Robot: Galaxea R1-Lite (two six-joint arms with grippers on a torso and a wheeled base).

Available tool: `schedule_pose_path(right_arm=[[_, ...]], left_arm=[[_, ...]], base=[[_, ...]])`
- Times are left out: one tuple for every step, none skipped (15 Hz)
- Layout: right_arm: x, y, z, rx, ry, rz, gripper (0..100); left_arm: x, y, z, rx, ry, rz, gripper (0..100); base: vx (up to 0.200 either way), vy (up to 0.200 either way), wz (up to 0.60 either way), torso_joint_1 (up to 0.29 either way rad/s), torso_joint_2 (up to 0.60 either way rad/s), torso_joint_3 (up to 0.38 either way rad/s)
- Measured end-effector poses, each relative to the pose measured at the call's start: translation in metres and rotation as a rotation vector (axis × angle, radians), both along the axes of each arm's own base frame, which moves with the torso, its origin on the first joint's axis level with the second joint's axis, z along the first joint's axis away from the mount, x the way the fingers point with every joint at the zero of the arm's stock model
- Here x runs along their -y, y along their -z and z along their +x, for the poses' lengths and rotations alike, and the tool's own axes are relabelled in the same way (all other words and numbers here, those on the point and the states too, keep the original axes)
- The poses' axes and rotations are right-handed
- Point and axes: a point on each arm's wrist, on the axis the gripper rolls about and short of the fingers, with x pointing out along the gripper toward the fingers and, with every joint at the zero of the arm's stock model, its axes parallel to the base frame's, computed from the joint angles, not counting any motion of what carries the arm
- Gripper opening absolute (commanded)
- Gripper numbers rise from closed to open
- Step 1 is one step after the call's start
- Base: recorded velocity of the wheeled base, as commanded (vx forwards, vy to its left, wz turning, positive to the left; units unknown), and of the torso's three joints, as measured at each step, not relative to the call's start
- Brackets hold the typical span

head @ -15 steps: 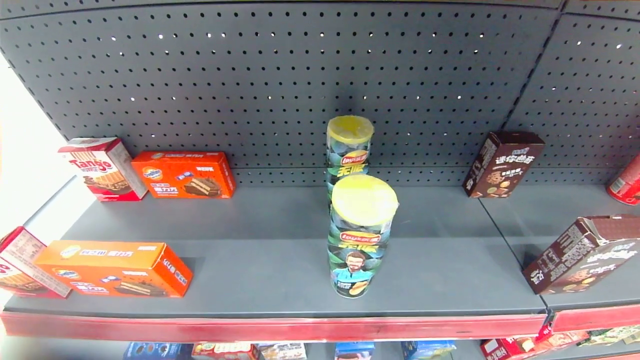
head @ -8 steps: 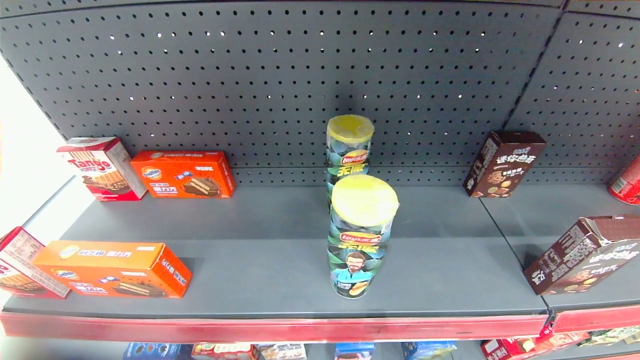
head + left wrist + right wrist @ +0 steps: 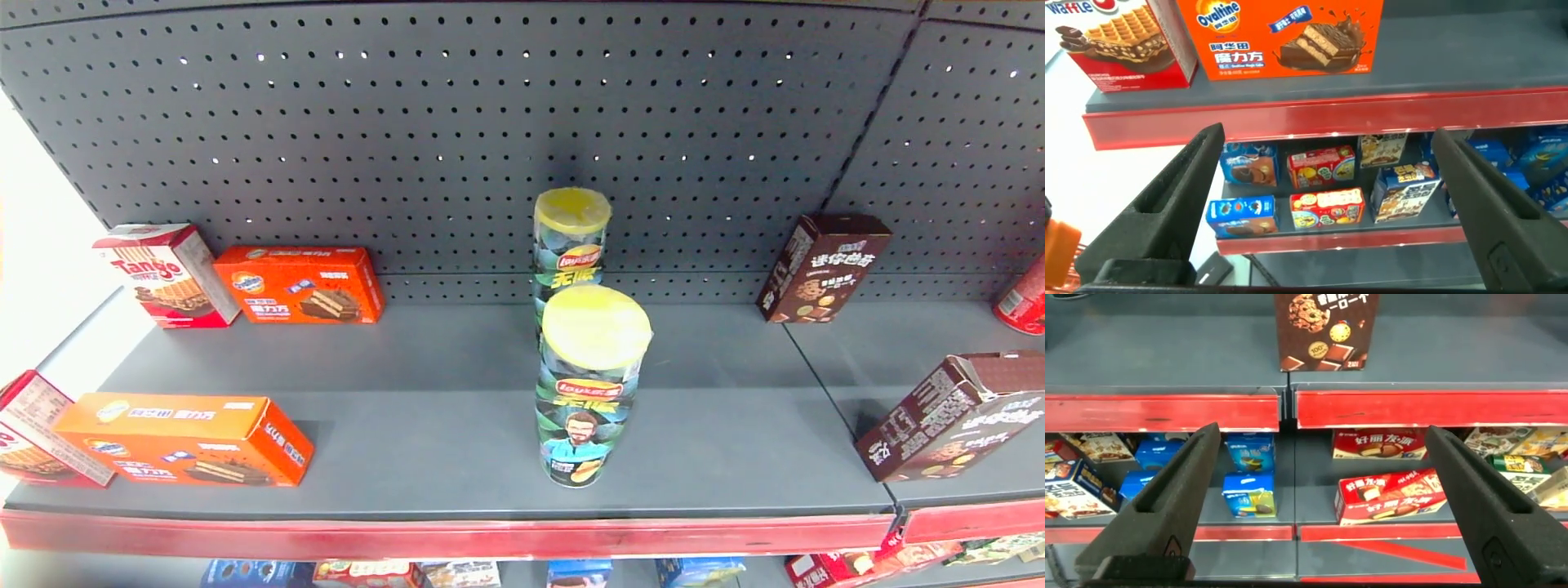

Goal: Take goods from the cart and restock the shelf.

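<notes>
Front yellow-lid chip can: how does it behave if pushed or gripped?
Front can is tall on a narrow base, so a push near its yellow lid would probably tip it, maybe into the rear can behind. Once down, its round body would likely roll on the flat shelf. Its glossy wall may slip in a light grip.

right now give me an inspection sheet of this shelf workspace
surface: grey shelf with a red front edge, partly stocked
job's things: front chip can upright before rear chip can, both yellow-lidded; orange boxes on the left; brown boxes on the right
clutter: nothing seen
grippers: left gripper and right gripper open, holding nothing, low before the shelf edge
cables: a dark cable below the lower shelf
surroundings: pegboard back panel; lower shelf of small boxes
</notes>
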Motion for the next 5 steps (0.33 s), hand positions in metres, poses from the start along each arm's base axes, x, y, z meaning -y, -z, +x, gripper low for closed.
schedule_pose_path(right_arm=[[0.0000, 0.0000, 0.0000, 0.000, 0.000, 0.000, 100], [0.0001, 0.0000, 0.0000, 0.000, 0.001, 0.001, 100], [0.0001, 0.0000, 0.0000, 0.000, 0.001, 0.002, 100], [0.0001, 0.0000, 0.0000, 0.000, 0.001, 0.002, 100], [0.0001, 0.0000, 0.0000, 0.000, 0.002, 0.002, 100]], left_arm=[[0.0000, 0.0000, 0.0000, 0.000, -0.001, 0.000, 100], [0.0000, 0.0000, 0.0000, 0.000, -0.001, 0.000, 100], [0.0000, 0.0000, 0.0000, 0.000, -0.001, 0.000, 100], [0.0000, 0.0000, 0.0000, 0.000, -0.001, 0.000, 100], [0.0000, 0.0000, 0.0000, 0.000, -0.002, -0.001, 100]], base=[[0.000, 0.000, 0.00, 0.000, 0.00, 0.000], [0.000, 0.000, 0.00, 0.000, 0.00, 0.000], [0.000, 0.000, 0.00, 0.000, 0.00, 0.000], [0.000, 0.000, 0.00, 0.000, 0.00, 0.000], [0.000, 0.000, 0.00, 0.000, 0.00, 0.000]])
